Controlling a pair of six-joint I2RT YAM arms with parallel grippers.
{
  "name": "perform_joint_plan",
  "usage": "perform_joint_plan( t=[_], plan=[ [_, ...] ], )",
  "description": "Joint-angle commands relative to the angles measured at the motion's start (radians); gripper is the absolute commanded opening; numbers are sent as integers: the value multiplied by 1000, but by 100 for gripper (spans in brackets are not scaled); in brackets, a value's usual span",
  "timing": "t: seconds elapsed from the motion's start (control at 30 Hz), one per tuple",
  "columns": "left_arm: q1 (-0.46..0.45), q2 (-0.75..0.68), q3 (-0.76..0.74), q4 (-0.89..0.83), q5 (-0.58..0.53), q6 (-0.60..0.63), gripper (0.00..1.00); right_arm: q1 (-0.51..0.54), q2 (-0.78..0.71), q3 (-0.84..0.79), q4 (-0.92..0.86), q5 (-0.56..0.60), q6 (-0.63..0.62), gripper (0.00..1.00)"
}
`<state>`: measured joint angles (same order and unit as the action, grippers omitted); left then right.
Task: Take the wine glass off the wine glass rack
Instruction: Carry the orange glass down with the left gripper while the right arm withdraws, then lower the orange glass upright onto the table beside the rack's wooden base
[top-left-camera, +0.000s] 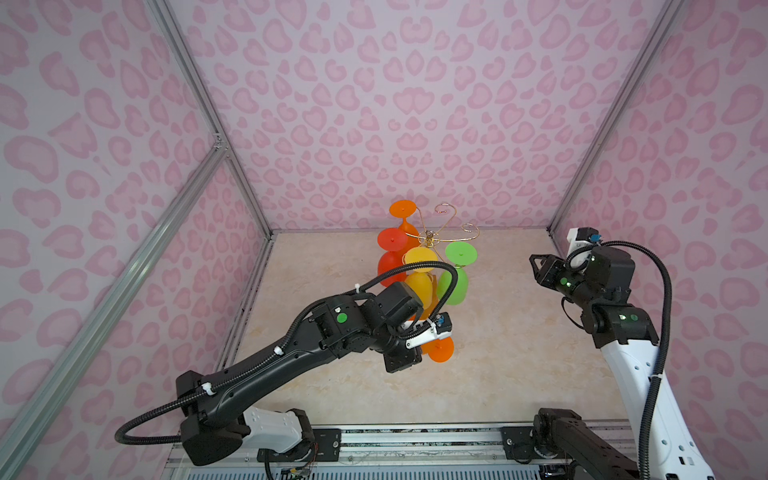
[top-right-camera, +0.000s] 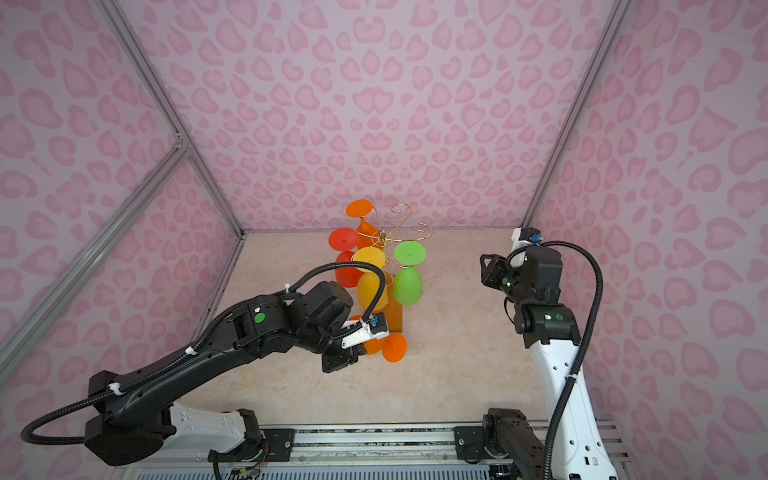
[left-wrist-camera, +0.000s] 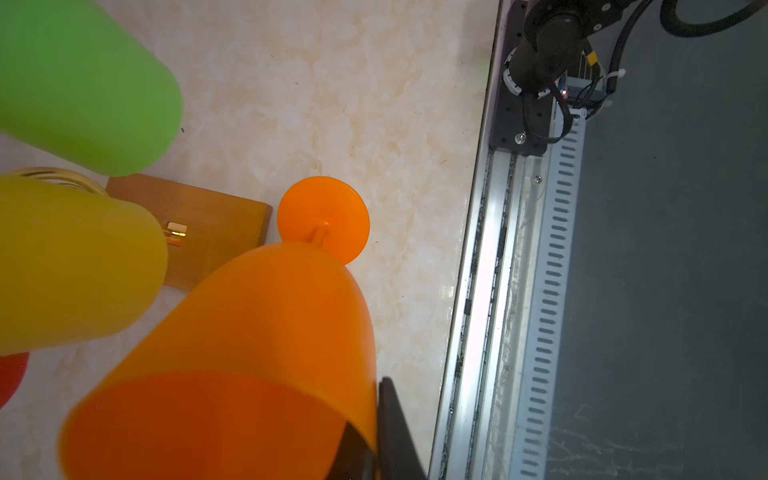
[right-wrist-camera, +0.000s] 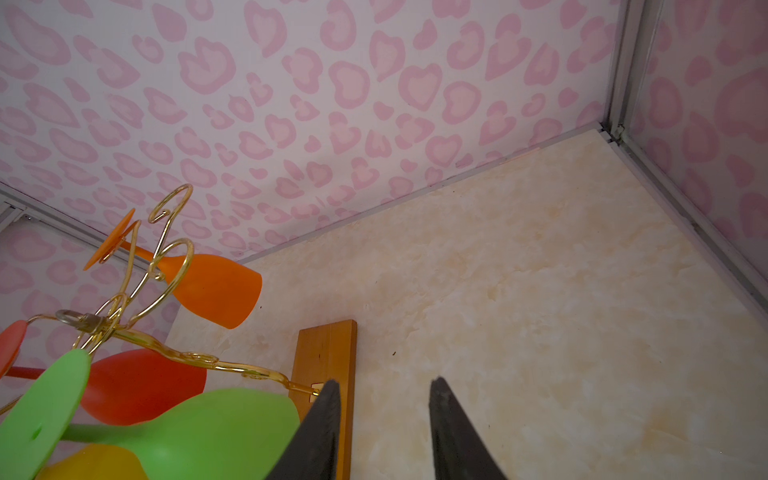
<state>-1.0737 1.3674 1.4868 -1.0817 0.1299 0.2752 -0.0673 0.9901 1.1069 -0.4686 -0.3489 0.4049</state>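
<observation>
My left gripper (left-wrist-camera: 370, 409) pinches the rim of the orange wine glass (left-wrist-camera: 257, 332). It is off the wine glass rack (top-left-camera: 432, 237), beside its wooden base (left-wrist-camera: 208, 224), with the foot pointing away from the jaws. My right gripper (right-wrist-camera: 384, 380) hangs part-open and empty, well apart.

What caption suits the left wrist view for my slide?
The left gripper grips an orange wine glass by its rim, near the rack's wooden base.

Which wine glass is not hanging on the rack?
The orange wine glass at the front, its rim clamped by the left gripper. The rear orange glass, red glass, yellow glass and green glass hang foot-up from the wine glass rack.
</observation>
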Motion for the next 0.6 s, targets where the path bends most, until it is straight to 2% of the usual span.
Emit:
perform_joint_plan(
  t=[0.0, 0.27, 0.57],
  plan=[
    [-9, 65, 22, -42, -80, -15, 2, -2, 3, -17, 23, -12, 3, 37],
    [-29, 286, 88, -154, -142, -8, 2, -5, -2, -50, 57, -15, 30, 36],
    [-31, 345, 78, -146, -113, -10, 2, -15, -8, -66, 53, -18, 25, 36]
  ],
)
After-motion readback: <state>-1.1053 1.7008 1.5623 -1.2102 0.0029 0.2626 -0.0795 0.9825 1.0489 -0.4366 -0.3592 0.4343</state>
